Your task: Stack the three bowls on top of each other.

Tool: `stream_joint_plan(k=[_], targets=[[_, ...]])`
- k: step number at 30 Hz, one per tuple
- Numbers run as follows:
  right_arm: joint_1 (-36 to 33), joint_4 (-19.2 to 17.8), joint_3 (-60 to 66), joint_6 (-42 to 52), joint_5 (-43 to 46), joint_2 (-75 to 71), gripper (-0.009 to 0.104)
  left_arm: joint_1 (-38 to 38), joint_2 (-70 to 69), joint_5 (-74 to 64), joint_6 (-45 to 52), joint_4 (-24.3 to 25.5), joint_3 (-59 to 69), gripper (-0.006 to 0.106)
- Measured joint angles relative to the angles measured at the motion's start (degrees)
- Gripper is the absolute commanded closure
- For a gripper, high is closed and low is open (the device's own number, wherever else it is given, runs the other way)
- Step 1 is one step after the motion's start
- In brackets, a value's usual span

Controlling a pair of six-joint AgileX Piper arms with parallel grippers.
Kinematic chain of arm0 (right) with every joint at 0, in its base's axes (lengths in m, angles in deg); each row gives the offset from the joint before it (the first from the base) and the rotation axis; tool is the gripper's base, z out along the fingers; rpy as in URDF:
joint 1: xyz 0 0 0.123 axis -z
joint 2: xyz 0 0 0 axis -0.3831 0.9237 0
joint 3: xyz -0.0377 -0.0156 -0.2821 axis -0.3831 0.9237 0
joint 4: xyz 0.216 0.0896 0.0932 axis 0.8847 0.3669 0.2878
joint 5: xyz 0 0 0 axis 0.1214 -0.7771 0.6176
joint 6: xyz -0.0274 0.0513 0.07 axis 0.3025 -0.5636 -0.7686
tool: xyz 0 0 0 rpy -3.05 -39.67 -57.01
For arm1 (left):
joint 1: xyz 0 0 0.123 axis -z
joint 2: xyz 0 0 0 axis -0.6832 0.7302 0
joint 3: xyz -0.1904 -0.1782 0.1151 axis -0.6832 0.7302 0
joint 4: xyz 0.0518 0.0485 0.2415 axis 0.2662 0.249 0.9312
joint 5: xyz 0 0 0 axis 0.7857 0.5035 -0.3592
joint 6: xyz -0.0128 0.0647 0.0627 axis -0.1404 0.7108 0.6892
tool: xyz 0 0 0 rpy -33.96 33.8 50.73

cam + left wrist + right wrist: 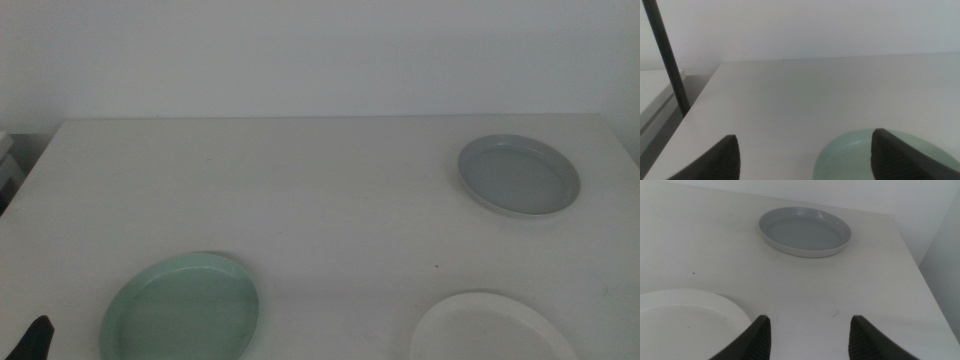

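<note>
The mint green bowl [181,309] sits at the front left of the white table [300,190]. The white bowl [490,330] sits at the front right, cut by the picture's edge. The pale grey bowl [518,175] sits at the back right. My left gripper [805,155] is open and empty, low at the table's front left corner, with the green bowl [855,157] just ahead of it; only a dark tip [33,340] shows in the middle view. My right gripper [807,335] is open and empty, beside the white bowl [685,317], with the grey bowl [805,230] farther ahead.
A dark pole [667,55] stands off the table's left edge beside a pale shelf [657,92]. A white wall [320,50] runs behind the table. The table's right edge [920,275] lies close to the grey bowl.
</note>
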Motion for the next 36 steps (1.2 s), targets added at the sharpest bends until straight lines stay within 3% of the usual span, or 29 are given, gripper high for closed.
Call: stream_joint_plan(k=[14, 21, 30, 36], targets=[[0.0, 0.8, 0.0, -0.8, 3.9, 0.0, 0.054, 0.0, 0.0, 0.0, 0.0, 0.0, 0.0, 0.013], [0.0, 0.8, -7.4, -0.9, -5.8, 2.2, 0.054, 0.0, 0.0, 0.0, 0.0, 0.0, 0.0, 0.013], [0.0, 0.8, -24.6, -0.9, -10.1, 18.7, 0.054, 0.0, 0.0, 0.0, 0.0, 0.0, 0.0, 0.013], [0.0, 4.4, -36.0, -1.8, -20.3, 28.7, 0.054, 0.0, 0.0, 0.0, 0.0, 0.0, 0.0, 0.013]])
